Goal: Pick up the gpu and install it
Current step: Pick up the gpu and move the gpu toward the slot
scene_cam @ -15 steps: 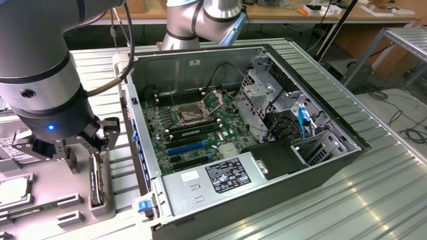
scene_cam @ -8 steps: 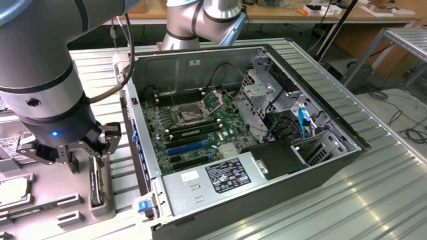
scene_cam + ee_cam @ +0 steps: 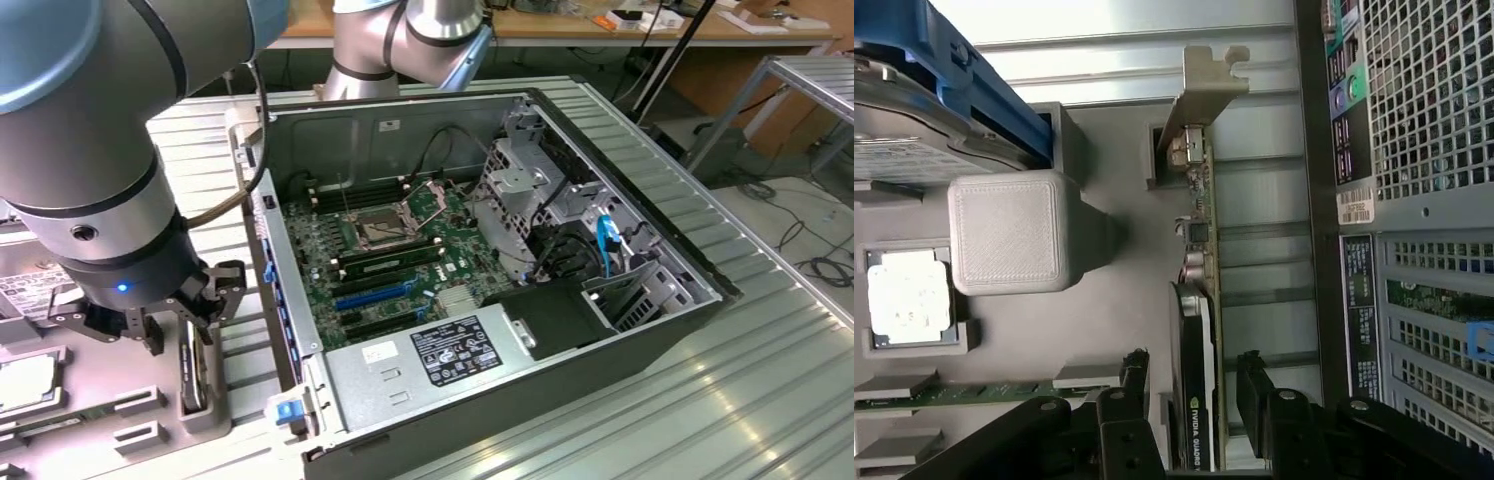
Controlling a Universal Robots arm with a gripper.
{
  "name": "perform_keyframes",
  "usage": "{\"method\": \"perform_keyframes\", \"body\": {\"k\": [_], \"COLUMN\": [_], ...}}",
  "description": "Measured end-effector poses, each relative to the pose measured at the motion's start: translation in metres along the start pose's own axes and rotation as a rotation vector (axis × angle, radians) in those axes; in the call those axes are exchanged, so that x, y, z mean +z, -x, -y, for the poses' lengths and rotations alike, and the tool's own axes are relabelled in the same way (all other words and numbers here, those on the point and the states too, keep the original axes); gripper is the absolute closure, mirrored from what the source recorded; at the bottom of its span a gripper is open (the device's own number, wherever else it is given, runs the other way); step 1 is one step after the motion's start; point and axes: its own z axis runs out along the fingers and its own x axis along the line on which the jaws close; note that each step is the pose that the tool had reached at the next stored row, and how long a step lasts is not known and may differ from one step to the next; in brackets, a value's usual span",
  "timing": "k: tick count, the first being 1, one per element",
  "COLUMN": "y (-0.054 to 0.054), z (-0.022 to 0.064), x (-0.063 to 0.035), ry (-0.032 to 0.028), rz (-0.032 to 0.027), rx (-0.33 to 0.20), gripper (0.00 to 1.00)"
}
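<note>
On ribbed metal table [image 3: 761, 400], tray [image 3: 147, 432] with gpu [image 3: 195, 372].

— What colours do you read on the card?
— I see the gpu [image 3: 1196, 400] black on its shroud, green along the board edge, with a silver end bracket [image 3: 1206, 85]. The gripper [image 3: 1194, 368] is black.
— And around it?
— I see a plain grey holder tray [image 3: 1104, 330]; its square block [image 3: 1006, 232] carries a fine woven texture. The caddy [image 3: 984, 90] is blue.
— The computer?
— My exterior view gives a case [image 3: 601, 370] black outside and grey within, a green motherboard [image 3: 387, 250] with blue slots [image 3: 374, 293], a light-blue cable [image 3: 607, 245] and a black-and-white label [image 3: 454, 348]. The rear panel [image 3: 1429, 95] shows a mesh of small holes. The table [image 3: 747, 400] is silver with parallel ribs; the arm [image 3: 94, 150] grey, capped pale blue.
</note>
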Motion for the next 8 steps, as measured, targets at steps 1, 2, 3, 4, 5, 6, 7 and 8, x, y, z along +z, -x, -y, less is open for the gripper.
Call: {"method": "perform_keyframes", "body": {"k": [1,2,3,4,5,6,7,8], "y": [0.0002,0.0005,0.0011,0.0011,0.0012,0.0012,0.0011,0.0011], "z": [0.0002,0.0002,0.0003,0.0003,0.0003,0.0004,0.0004,0.0005], "x": [0.0017,0.0031,0.0051,0.0058,0.0064,0.0078,0.0087,0.0092], "ry": [0.0000,0.0000,0.0000,0.0000,0.0000,0.0001,0.0000,0.0001], "rz": [0.0000,0.0000,-0.0001,-0.0001,0.0000,0.0001,0.0000,0.0000], "rx": [0.000,0.000,0.000,0.000,0.000,0.000,0.000,0.000], "gripper": [0.52,0.52,0.52,0.52,0.52,0.52,0.52,0.52]}}
